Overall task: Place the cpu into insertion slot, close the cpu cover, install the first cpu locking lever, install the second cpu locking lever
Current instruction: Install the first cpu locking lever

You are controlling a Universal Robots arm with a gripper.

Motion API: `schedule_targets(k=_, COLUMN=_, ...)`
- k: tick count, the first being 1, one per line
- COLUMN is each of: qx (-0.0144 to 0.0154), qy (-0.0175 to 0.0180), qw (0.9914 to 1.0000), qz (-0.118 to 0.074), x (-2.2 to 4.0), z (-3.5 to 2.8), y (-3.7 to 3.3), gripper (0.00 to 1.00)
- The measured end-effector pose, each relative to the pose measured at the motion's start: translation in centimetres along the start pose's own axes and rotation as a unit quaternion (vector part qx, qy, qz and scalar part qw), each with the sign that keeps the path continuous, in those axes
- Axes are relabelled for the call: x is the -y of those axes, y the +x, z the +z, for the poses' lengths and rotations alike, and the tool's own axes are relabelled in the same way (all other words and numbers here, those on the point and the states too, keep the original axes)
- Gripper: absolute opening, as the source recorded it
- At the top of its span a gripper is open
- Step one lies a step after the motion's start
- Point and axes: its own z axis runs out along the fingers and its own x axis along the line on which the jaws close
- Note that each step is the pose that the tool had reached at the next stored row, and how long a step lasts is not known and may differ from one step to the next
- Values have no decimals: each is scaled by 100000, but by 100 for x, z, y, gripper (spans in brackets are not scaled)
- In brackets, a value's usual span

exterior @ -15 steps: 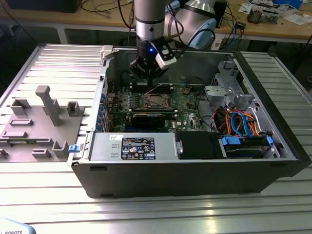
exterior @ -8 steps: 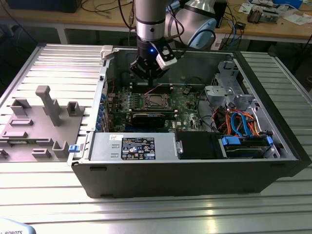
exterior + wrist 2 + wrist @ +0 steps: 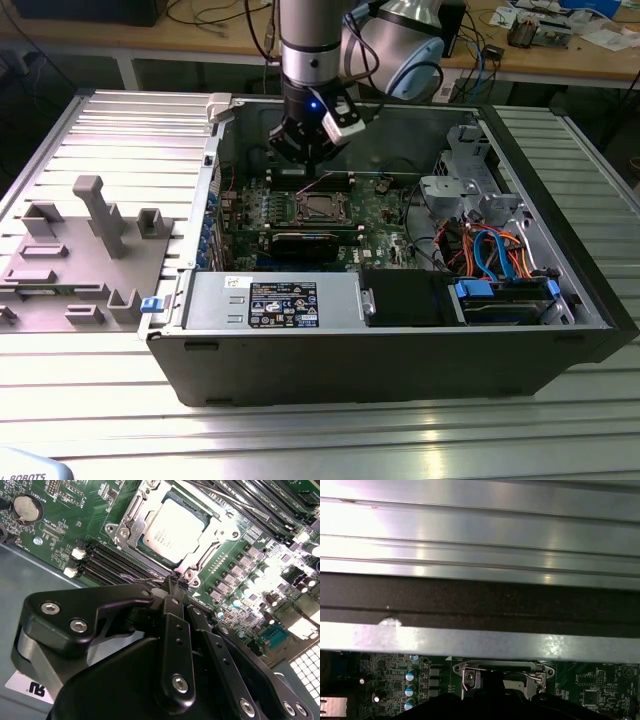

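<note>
The cpu point(image 3: 172, 526) already sits in the insertion slot point(image 3: 318, 208) with the cpu cover point(image 3: 202, 547) down over it, and the gripper point(image 3: 176, 582), fingers pinched together, hovers at its far edge, apparently working a locking lever.

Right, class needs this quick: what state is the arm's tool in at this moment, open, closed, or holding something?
Tool: closed, tips together at a thin wire locking lever beside the cpu cover; a grip on the lever cannot be told.

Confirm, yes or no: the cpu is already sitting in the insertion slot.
Yes. In the second wrist view the cpu lies flat inside the insertion slot, framed by the cpu cover.
</note>
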Motion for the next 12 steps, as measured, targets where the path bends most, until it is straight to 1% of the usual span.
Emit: schedule_targets(k=12, qx=-4, qy=4, qw=100000, qz=2, x=2, z=31, y=-36, gripper=11)
